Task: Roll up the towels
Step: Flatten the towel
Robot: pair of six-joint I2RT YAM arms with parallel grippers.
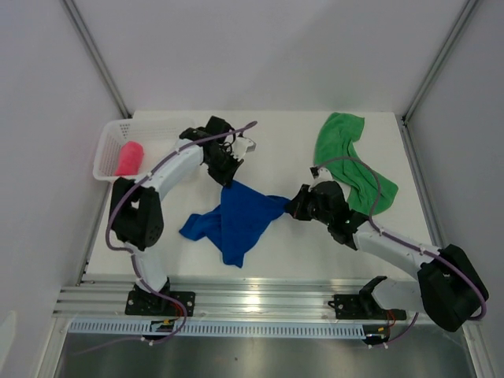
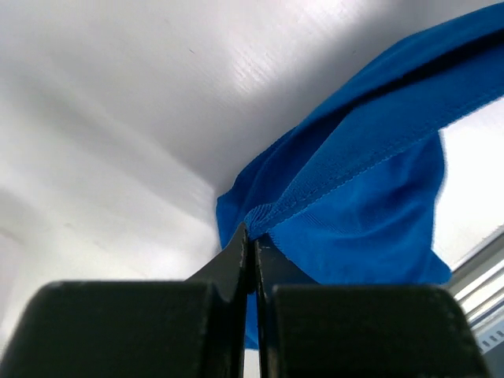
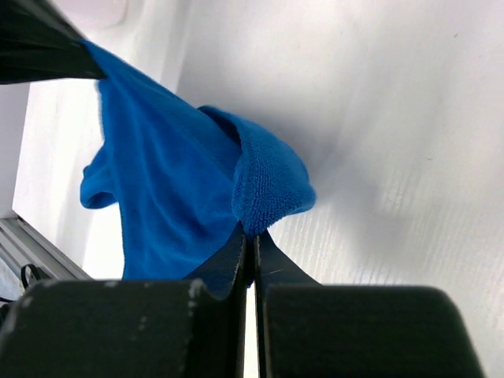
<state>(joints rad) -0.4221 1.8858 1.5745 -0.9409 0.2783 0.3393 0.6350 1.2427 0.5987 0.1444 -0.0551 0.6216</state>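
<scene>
The royal blue towel hangs stretched between both grippers above the table middle, its lower part drooping to the table. My left gripper is shut on the towel's far corner. My right gripper is shut on its right corner. The bright green towel lies crumpled at the far right, partly under my right arm. The pink-red towel sits rolled inside the white mesh basket at the far left.
The basket stands at the table's far left corner by the left wall. An aluminium rail runs along the near edge by the arm bases. Enclosure posts stand at the back corners.
</scene>
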